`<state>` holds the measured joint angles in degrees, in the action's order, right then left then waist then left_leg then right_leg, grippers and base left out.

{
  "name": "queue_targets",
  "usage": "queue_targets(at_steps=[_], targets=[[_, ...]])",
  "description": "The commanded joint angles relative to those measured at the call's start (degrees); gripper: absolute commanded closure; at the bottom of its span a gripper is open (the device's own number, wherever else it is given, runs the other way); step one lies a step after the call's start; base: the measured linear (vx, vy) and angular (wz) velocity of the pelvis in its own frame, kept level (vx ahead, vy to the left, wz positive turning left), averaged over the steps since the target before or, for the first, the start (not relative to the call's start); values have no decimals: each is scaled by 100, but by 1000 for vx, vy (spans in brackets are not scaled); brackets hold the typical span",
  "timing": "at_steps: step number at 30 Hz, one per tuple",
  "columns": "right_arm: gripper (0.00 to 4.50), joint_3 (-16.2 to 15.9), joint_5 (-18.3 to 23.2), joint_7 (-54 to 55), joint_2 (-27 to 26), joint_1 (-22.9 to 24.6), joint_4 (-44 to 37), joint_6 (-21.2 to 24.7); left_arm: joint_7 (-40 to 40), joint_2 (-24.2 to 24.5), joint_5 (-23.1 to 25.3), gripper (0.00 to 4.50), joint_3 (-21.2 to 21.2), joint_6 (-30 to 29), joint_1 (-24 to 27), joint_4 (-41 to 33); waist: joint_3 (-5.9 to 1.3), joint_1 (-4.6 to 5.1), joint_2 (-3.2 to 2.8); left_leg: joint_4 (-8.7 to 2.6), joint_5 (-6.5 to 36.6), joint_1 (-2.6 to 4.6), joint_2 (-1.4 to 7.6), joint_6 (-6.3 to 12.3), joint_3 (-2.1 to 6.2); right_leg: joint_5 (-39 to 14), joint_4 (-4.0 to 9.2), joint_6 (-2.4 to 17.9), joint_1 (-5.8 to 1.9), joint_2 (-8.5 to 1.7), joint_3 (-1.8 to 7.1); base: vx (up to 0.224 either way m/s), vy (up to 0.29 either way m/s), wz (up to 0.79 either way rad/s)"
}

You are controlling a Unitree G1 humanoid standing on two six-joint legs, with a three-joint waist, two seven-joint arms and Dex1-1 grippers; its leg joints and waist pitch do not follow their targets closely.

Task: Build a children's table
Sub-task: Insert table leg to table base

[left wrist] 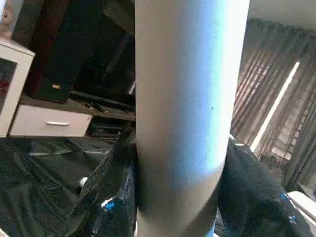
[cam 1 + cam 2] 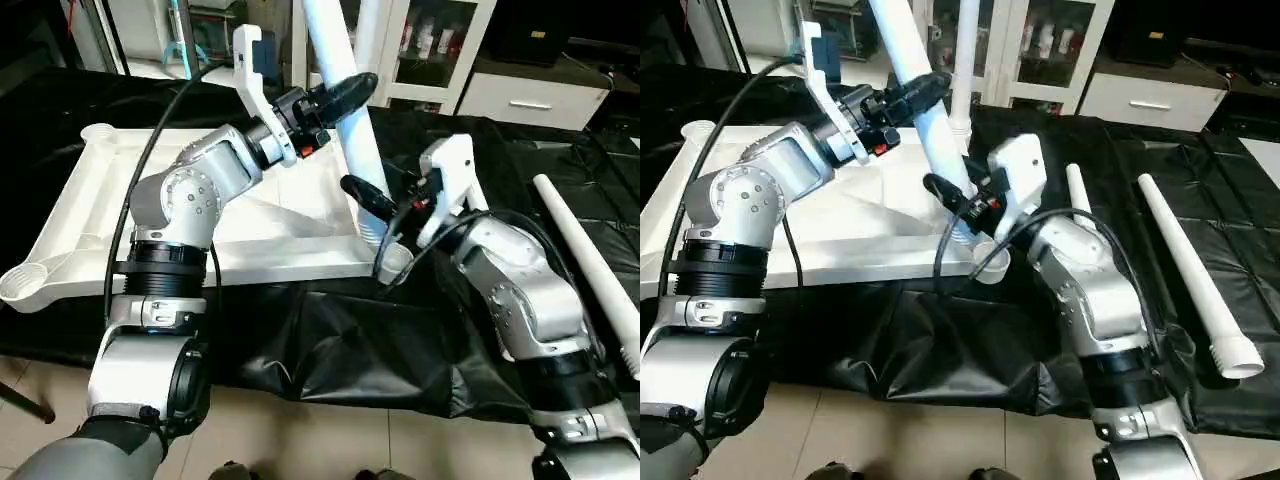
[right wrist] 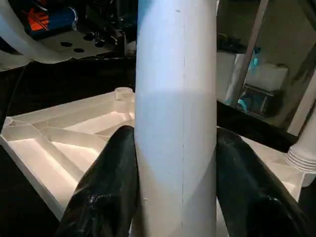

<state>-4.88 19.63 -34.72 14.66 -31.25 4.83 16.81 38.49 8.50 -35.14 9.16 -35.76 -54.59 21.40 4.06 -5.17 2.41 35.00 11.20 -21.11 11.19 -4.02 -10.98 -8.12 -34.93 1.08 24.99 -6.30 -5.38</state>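
Observation:
The white tabletop (image 2: 100, 200) lies upside down on black cloth, ribs up. One white leg (image 2: 355, 140) stands tilted in its near right corner socket (image 2: 397, 258). My left gripper (image 2: 350, 95) is shut on this leg high up, and the leg (image 1: 187, 123) runs between its fingers (image 1: 111, 197). My right gripper (image 2: 368, 200) is shut on the same leg just above the socket, its fingers (image 3: 106, 192) pressed on both sides of the tube (image 3: 175, 123). A second leg (image 2: 964, 60) stands upright in the far right corner.
Two loose legs lie on the black cloth to the right, a long one (image 2: 1190, 265) and another (image 2: 1077, 195) beside my right forearm. White cabinets (image 2: 530, 95) stand behind the table. The cloth's front edge (image 2: 330, 370) drops to the tiled floor.

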Motion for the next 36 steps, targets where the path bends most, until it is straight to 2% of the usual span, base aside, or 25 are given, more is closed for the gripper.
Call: queue_targets(at_steps=[1,2,3,5,6,7,9,11,13,15,16,17,20,21,22,24,28,31,32,36], targets=[[232,135,109,-109,16,-169,19,-23,96,5,101,267,-180,-53,-107,7,-505,-14,39,-378,594,19,117,196,44,-1136,329,976,-446,-189,262,0,0,0],[197,139,127,-134,19,-175,26,-21,94,5,98,267,-173,-51,-127,24,-509,-18,39,-374,566,19,114,212,44,-1074,318,1010,-448,-190,264,0,0,0],[197,139,127,-134,19,-175,26,-21,94,5,98,267,-173,-51,-127,24,-511,-22,37,-372,539,19,115,221,44,-1036,311,1025,-451,-190,263,0,0,0],[185,249,361,-258,31,-238,45,185,104,12,136,267,-192,-4,-262,120,-511,-12,102,-368,504,23,113,303,32,-991,311,1068,-451,-178,264,0,0,0],[171,290,455,-319,44,-268,48,278,110,15,157,267,-205,21,-309,151,-513,-27,83,-364,522,24,111,316,35,-1038,308,1059,-453,-186,263,0,0,0],[159,422,725,-478,129,-378,71,587,170,64,269,267,-322,91,-353,171,-508,-34,65,-368,528,27,124,310,41,-1108,315,1048,-444,-198,264,0,0,0],[159,422,725,-478,129,-378,71,587,170,64,269,267,-322,91,-353,171,-510,-33,66,-364,508,33,131,301,46,-1086,310,1057,-443,-195,265,0,0,0],[134,510,902,-587,191,-454,89,795,214,99,349,267,-406,138,-374,180,-514,-30,74,-362,479,31,130,287,50,-980,290,1095,-456,-195,263,0,0,0],[123,758,1368,-1092,644,-767,255,1504,299,132,435,267,-541,132,-422,156,-520,-19,64,-360,486,38,111,313,53,-931,296,1161,-483,-167,253,0,0,0],[115,838,1650,-1626,1043,-897,338,1934,314,117,440,267,-568,113,-448,150,-515,-49,54,-340,482,45,124,346,38,-844,289,1218,-464,-178,271,0,0,0],[115,787,1753,-2055,1325,-889,398,2180,330,110,450,267,-587,116,-448,156,-515,-63,96,-329,444,23,125,387,35,-780,283,1229,-482,-182,271,0,0,0],[96,766,1779,-2198,1415,-886,425,2257,337,106,457,267,-594,118,-448,160,-522,-70,101,-324,437,15,116,412,40,-773,277,1239,-504,-177,262,0,0,0],[72,833,1906,-2604,1705,-996,772,2572,353,94,478,267,-608,129,-449,170,-521,-87,153,-311,409,0,130,446,36,-974,302,1238,-477,-209,250,0,0,0],[62,833,1906,-2604,1705,-996,772,2572,353,94,478,267,-608,129,-449,170,-524,-86,151,-308,424,0,132,421,39,-1031,306,1233,-474,-212,245,0,0,0],[50,888,1881,-2647,1782,-1107,991,2640,375,97,486,267,-621,155,-463,200,-519,-71,218,-302,453,-6,132,370,32,-1152,323,1186,-464,-208,243,0,0,0],[39,784,1796,-2750,1883,-1149,1051,2638,393,97,493,267,-630,168,-469,205,-513,-84,197,-301,521,4,134,285,38,-1393,337,1116,-452,-221,241,0,0,0],[2,602,1775,-2790,1902,-1168,943,2693,405,92,508,267,-643,158,-455,176,-512,-90,191,-302,542,2,140,240,51,-1449,334,1028,-444,-215,235,0,0,0],[0,417,1622,-2649,1763,-1189,819,2667,404,100,553,267,-689,148,-444,139,-519,-91,187,-302,499,-5,136,212,62,-1344,323,1017,-444,-206,232,0,0,0],[0,373,1575,-2582,1702,-1209,815,2686,404,103,585,267,-717,160,-442,130,-523,-97,157,-304,483,1,135,189,68,-1314,317,1032,-443,-213,232,0,0,0],[0,31,1206,-2256,1452,-1285,872,2713,415,97,758,267,-881,238,-430,95,-536,-90,180,-306,384,1,141,146,72,-1072,289,1118,-444,-207,230,0,0,0]])
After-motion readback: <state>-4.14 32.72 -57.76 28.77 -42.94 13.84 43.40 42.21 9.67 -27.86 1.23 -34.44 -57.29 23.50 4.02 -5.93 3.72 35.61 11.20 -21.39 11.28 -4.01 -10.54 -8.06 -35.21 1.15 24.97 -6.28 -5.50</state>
